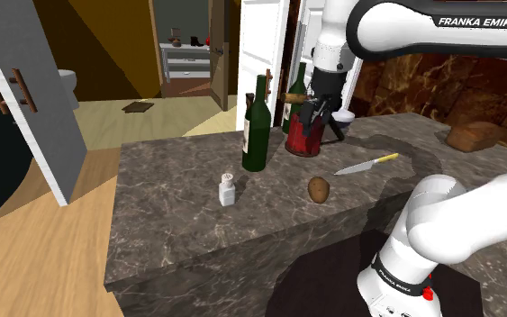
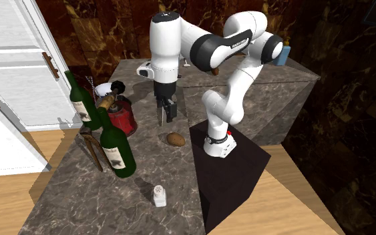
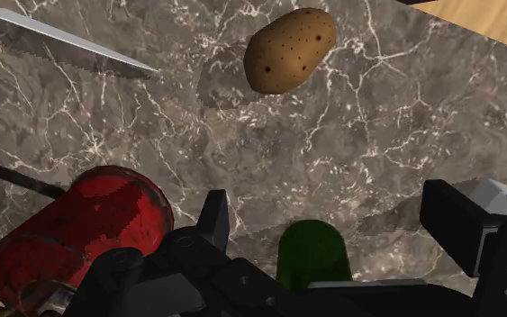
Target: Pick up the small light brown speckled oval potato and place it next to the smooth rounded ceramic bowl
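Potato [image 1: 319,189] (light brown, speckled, oval) lies on its side on the dark marbled surface [image 1: 179,225], close to the edge by the robot's stand and touching nothing else. In the shoulder view it sits at about 6 o'clock from the end effector [image 1: 314,122], which hangs above the surface, released and gripping nothing. In the wrist view the two black fingers [image 3: 213,216] stand well apart, and the potato lies out ahead of them on bare stone.

Taking the potato as the centre of the dial in the shoulder view:
- A knife [image 1: 366,165] with a yellow handle lies flat at 2 o'clock.
- A small white shaker [image 1: 228,189] stands at 9 o'clock.
- A tall green bottle [image 1: 257,131] stands upright at 10 o'clock.
- A red canister [image 1: 305,135] stands near 12 o'clock.

In the second exterior view the canister sits at 9 o'clock from the end effector — near it, but apart.
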You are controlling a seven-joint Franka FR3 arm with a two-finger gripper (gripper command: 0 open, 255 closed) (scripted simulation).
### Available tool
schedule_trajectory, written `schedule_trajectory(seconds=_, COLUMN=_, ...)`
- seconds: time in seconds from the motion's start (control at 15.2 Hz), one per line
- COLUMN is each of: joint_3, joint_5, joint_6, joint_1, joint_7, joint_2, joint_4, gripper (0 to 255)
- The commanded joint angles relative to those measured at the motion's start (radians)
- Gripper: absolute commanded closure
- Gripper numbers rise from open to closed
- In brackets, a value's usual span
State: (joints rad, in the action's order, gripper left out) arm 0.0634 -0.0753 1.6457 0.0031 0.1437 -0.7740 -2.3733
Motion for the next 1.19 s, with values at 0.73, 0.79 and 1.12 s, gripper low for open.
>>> schedule_trajectory(seconds=0.73, joint_3=0.046, joint_5=0.077, joint_6=0.295, joint_1=-0.115, joint_7=0.352, joint_2=-0.260, joint_4=-0.490, gripper=0)
schedule_trajectory(seconds=0.79, joint_3=0.055, joint_5=0.088, joint_6=0.322, joint_1=-0.122, joint_7=0.386, joint_2=-0.280, joint_4=-0.532, gripper=0)
schedule_trajectory(seconds=1.12, joint_3=0.062, joint_5=0.094, joint_6=0.401, joint_1=-0.127, joint_7=0.400, joint_2=-0.264, joint_4=-0.593, gripper=0)
